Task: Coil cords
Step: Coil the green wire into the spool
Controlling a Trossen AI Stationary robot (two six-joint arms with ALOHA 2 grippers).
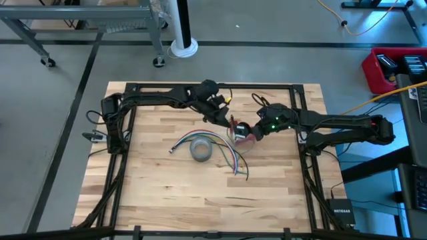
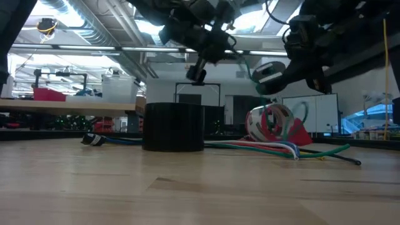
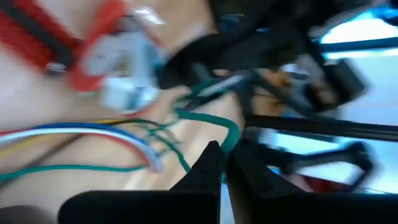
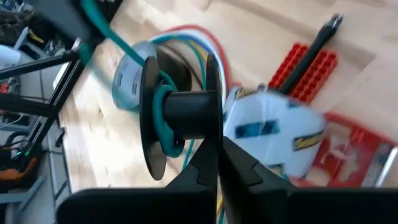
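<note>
Cords (image 1: 227,159) in several colours were seen fanned loose across the worktop (image 1: 153,200), passing just beside the grey tape roll (image 1: 201,151), while one green strand (image 4: 163,109) was found lifted off and wound in a few turns round the hub of a black spool (image 4: 180,115). The bundle was judged light, limp and somewhat springy, so that turns would be expected to slacken if tension were lost; a hold close to the spool, on a single strand and not on the whole fan, was judged best. The right gripper (image 4: 216,152) was seen with its jaws closed, apparently nipped on the spool's flange and holding it clear of the worktop. The left gripper (image 3: 221,163) was seen just beside it with its jaws closed too, the green strand running by their tips; whether it was pinched could not be told. The winding on the hub was shown only by the right wrist view. The lie of the fan was given best by the high view, and the spool's height by the low view, where the tape roll showed merely as a dark drum.
</note>
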